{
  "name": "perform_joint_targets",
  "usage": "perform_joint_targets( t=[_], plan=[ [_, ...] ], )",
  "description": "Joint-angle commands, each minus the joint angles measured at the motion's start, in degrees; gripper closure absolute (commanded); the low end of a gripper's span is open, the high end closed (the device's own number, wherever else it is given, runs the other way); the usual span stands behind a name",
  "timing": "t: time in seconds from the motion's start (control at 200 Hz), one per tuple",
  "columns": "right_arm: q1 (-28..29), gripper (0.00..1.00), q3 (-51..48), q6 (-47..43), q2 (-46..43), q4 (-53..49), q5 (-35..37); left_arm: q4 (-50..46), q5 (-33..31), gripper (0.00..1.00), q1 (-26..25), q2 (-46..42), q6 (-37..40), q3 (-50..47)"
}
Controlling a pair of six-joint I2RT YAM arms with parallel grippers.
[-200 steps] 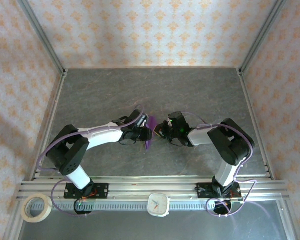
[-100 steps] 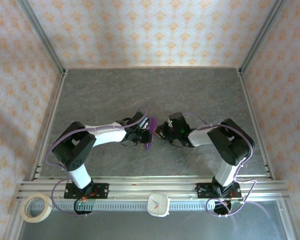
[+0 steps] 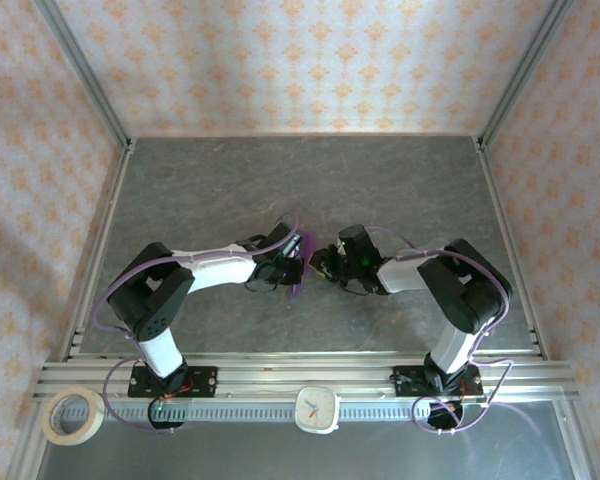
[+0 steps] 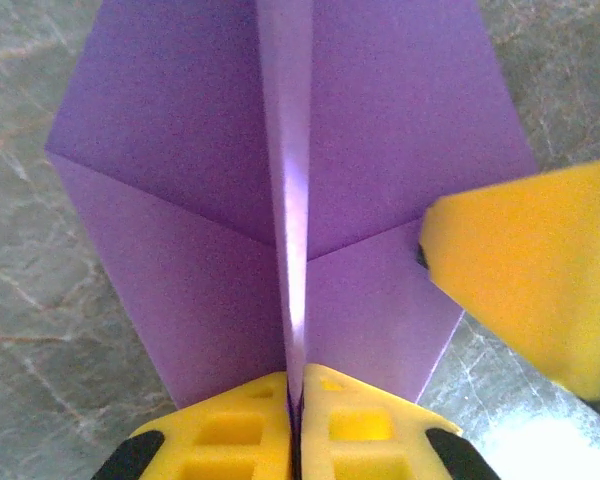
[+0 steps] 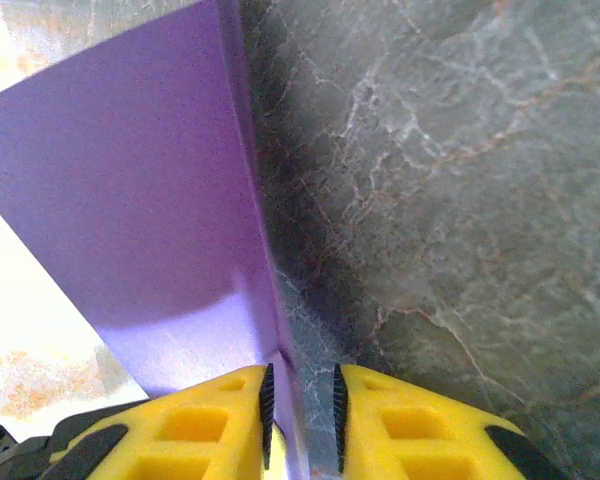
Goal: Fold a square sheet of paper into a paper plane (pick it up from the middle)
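Left fingers have pinched shut on the paper plane.

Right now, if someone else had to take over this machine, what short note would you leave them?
Left end effector: shut on the centre crease of the partly folded purple paper sheet, over the grey marbled table.
Right end effector: slightly open around a paper edge, not clamped.
Done: centre crease, diagonal corner folds.
Left: probably the wing folds; no finished plane yet.
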Motion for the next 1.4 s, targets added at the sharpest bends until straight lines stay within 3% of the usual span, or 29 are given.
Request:
perform_joint_targets(
  t=[0.0, 0.155, 0.38, 1.391],
  plan=[
    [-0.6, 0.72, 0.5, -2.5, -4.3, -4.9, 3.9, -4.2, -5.4, 0.90, -0.5, 0.3, 1.0, 2.4],
    [-2.3, 0.70, -2.6, -2.6, -8.2, -5.6, 5.9, -6.9, -9.1, 0.91, -0.1, 0.1, 2.9, 3.3],
    [-3.7, 0.69, -5.7, -2.0, -10.9, -5.1, 6.3, -7.4, -9.0, 0.91, 0.9, 0.7, 3.5, 3.5],
    [-3.7, 0.68, -5.2, -2.0, -10.4, -5.4, 5.9, -7.7, -12.3, 0.79, 2.1, 2.3, 4.6, 0.4]
  ],
)
